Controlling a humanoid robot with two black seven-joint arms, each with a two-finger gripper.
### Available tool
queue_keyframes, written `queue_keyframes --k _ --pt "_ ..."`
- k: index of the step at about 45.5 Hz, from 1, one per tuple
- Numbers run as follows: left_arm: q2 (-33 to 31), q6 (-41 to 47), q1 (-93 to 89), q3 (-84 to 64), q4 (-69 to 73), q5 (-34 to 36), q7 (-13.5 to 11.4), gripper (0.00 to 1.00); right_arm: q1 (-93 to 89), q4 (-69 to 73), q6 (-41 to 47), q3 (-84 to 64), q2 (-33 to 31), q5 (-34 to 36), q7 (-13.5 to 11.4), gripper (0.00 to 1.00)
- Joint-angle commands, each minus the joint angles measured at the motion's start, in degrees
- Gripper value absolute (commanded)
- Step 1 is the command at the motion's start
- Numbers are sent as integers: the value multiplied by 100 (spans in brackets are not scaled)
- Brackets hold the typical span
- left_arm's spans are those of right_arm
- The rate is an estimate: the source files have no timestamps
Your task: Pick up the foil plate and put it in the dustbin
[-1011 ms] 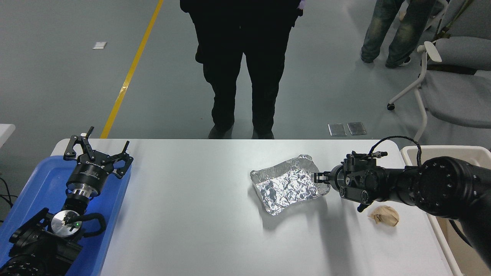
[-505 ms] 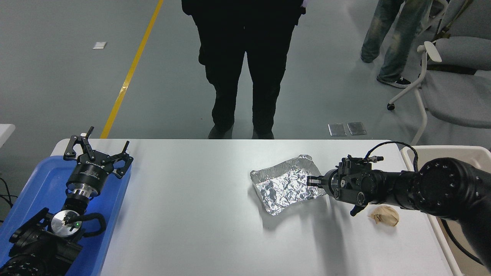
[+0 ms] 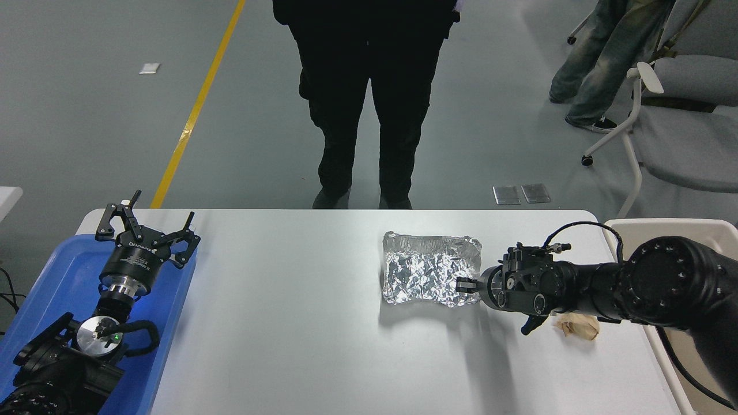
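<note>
The foil plate (image 3: 429, 268), shiny crinkled silver, is right of the table's middle with a shadow under its near edge. My right gripper (image 3: 464, 285) reaches in from the right and is shut on the plate's near right rim. The cream dustbin (image 3: 709, 226) stands off the table's right end, mostly hidden behind my right arm. My left gripper (image 3: 149, 218) is parked open over the blue tray at the lower left, far from the plate.
A crumpled brown paper ball (image 3: 578, 327) lies just under my right forearm. The blue tray (image 3: 52, 282) takes up the table's left end. A person in black (image 3: 363, 115) stands at the far edge. A grey chair (image 3: 680, 144) and another person's legs are at the top right.
My right gripper has moved left and nearer, closing onto the plate's right rim. The plate has swung round from slanted to nearly square with the table edge. The left arm is unmoved.
</note>
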Motion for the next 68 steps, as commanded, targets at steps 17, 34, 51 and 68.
queue_keyframes --k 17,34,51,68 --pt "0 0 -9 16 0 0 8 99 2803 1586 3409 5 -1082 1418 203 0" --pt "0 0 0 16 0 0 8 99 5168 1674 4563 -636 -1486 2158 203 0" --pt "0 0 0 16 -9 0 17 99 6118 1674 4563 -1041 -1486 2351 203 0" --pt "0 0 0 7 0 0 8 99 6135 1612 4563 -1445 -1477 2457 159 0"
